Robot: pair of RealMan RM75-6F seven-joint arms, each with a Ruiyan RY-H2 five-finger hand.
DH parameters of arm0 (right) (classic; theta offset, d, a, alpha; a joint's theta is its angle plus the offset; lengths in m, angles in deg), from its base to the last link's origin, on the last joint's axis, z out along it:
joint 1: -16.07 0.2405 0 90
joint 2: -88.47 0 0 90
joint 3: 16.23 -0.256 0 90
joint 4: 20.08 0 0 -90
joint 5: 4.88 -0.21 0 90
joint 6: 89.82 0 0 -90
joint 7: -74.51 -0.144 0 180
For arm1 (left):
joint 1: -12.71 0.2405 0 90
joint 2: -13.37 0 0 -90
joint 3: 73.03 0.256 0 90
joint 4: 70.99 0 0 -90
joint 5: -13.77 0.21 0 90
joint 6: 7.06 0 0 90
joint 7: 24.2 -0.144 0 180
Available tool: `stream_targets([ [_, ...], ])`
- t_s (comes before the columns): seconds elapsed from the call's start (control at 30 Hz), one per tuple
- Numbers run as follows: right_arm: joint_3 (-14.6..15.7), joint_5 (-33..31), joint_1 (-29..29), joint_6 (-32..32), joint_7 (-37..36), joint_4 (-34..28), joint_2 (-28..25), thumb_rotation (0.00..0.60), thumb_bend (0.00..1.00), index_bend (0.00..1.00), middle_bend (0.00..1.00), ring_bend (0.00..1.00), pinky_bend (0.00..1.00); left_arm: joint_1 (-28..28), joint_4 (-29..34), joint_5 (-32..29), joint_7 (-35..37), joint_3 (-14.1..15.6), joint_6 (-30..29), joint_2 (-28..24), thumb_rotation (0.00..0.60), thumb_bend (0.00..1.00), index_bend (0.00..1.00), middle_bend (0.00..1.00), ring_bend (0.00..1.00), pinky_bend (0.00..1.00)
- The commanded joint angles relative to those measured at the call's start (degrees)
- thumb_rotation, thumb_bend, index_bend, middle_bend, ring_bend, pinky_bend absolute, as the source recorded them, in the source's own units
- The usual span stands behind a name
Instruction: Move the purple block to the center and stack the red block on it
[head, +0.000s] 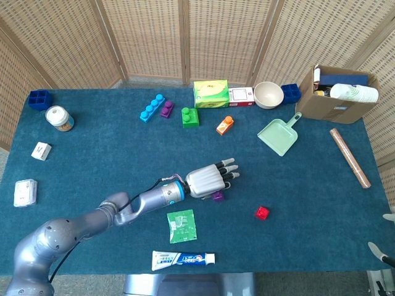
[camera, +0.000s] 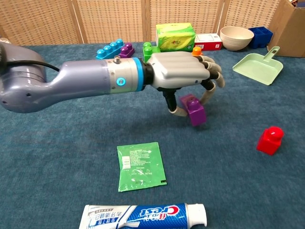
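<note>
Left hand (camera: 183,71) pinches purple block (camera: 194,110), red block (camera: 269,140) apart

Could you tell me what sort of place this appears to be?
Probably a staged robot test area: a blue-carpeted table ringed by woven screens, scattered with toy blocks, toothpaste and a dustpan.

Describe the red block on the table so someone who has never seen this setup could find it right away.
Start at the mint green dustpan on the right side of the blue tabletop and come straight toward the near edge. The red block sits alone on bare cloth there, just right of the left robot hand holding the purple block. It is the only red block, small with a single stud on top.
</note>
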Motion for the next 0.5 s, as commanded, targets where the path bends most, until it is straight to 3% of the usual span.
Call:
stream_targets([
  [0.03,-0.08,0.01,-0.02,0.02,-0.30,0.17,0.05,0.600,0.10,0.36,0.26,0.00,0.06,-0.79,-0.42,-1.64,-1.34,-0.86,1.91,1.09,0.600,0.33,0.46,0.14,0.01,0.00],
  [0.27,-0.20,0.03,-0.22,0.24,-1.11,0.75,0.18,0.600,0.10,0.36,0.26,0.00,0.06,-1.63,1.30,-4.94,-5.80,-2.40,5.19,1.49,0.600,0.33,0.28,0.06,0.00,0.00],
  [0.5,-0.46,-0.01,-0.51,0.74,-1.80,1.06,0.02,0.600,0.10,0.36,0.26,0.00,0.06,-1.85,3.82,-6.68,-8.29,-3.64,4.90,0.09,0.600,0.33,0.22,0.03,0.00,0.00],
])
